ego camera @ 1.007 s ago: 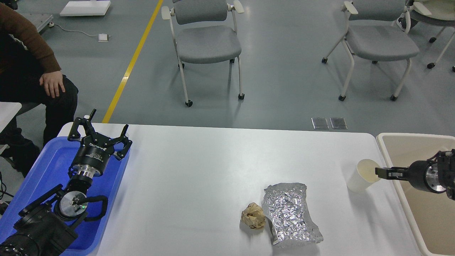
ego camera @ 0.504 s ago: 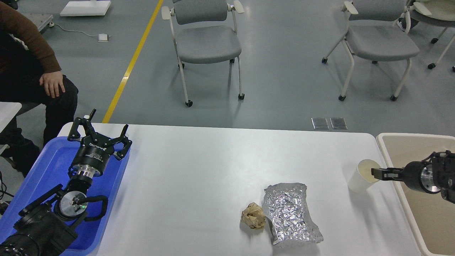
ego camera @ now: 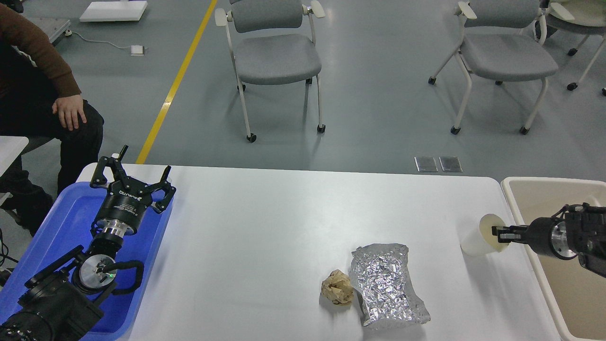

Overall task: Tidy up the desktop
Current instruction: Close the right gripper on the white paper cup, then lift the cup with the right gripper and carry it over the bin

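Note:
The white desktop [ego camera: 265,237] holds a crumpled brown paper ball [ego camera: 337,286], a crinkled silver foil bag [ego camera: 388,289] right beside it, and a white paper cup [ego camera: 480,235] near the right edge. The cup is tilted, its mouth facing right. My right gripper [ego camera: 498,232] comes in from the right and is shut on the cup's rim, one finger inside the mouth. My left gripper [ego camera: 134,171] is open and empty, held above the blue tray [ego camera: 57,222] at the desktop's left end.
A beige tub [ego camera: 511,194] stands against the desktop's right edge, under my right arm. A seated person [ego camera: 42,94] is at the far left. Two grey chairs [ego camera: 277,57] [ego camera: 506,59] stand on the floor beyond the table.
My right gripper has moved a little left and down with the cup, and the cup's mouth still faces right. The left arm has not moved.

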You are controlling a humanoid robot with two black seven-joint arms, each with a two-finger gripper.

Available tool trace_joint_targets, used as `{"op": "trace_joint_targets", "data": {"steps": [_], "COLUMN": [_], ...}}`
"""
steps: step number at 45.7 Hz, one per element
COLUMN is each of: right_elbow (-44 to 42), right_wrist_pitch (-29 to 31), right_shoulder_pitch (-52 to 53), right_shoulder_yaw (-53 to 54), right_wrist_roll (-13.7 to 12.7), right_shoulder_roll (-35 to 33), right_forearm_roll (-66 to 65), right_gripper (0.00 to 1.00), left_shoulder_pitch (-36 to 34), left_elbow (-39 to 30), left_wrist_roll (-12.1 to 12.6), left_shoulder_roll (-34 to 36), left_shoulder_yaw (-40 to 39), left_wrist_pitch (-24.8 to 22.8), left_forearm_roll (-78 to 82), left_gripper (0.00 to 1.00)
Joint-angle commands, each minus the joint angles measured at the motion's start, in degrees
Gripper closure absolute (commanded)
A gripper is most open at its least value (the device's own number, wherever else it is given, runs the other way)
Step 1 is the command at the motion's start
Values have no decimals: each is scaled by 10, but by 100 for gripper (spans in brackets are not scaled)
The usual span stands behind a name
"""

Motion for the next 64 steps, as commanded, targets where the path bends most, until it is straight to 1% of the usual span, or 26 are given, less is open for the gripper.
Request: {"op": "trace_joint_targets", "data": {"steps": [1, 5, 12, 16, 20, 25, 34, 43, 47, 53, 64], "right_elbow": [-36, -47, -47, -43, -31, 8, 136, 209, 219, 213, 186], "right_wrist_pitch": [-3, -6, -8, -7, -3, -2, -2, 4, 15, 43, 47], "right_shoulder_pitch": [-15, -20, -16, -12, -3, 25, 126, 214, 240, 247, 225], "right_shoulder_yaw": [1, 5, 13, 41, 72, 99, 117, 118, 128, 151, 154], "right_wrist_roll": [32, 39, 60, 83, 108, 131, 132, 131, 131, 131, 129], "right_shoulder_roll": [5, 5, -1, -11, -37, -68, -151, -222, -249, -277, -303], "right_forearm_roll": [0, 1, 3, 7, 11, 11, 12, 12, 19, 54, 128], "right_gripper": [100, 100, 100, 100, 100, 100, 100, 100, 100, 100, 100], "left_shoulder_pitch": [0, 0, 0, 0, 0, 0, 0, 0, 0, 0, 0], "left_elbow": [0, 0, 0, 0, 0, 0, 0, 0, 0, 0, 0], "left_wrist_roll": [0, 0, 0, 0, 0, 0, 0, 0, 0, 0, 0], "left_shoulder_roll": [0, -1, 0, -1, -1, -1, 0, 0, 0, 0, -1], "left_shoulder_yaw": [0, 0, 0, 0, 0, 0, 1, 1, 1, 0, 0], "left_wrist_pitch": [0, 1, 1, 0, 0, 0, 0, 0, 0, 0, 0], "left_forearm_roll": [0, 0, 0, 0, 0, 0, 0, 0, 0, 0, 0], "left_gripper": [0, 0, 0, 0, 0, 0, 0, 0, 0, 0, 0]}}
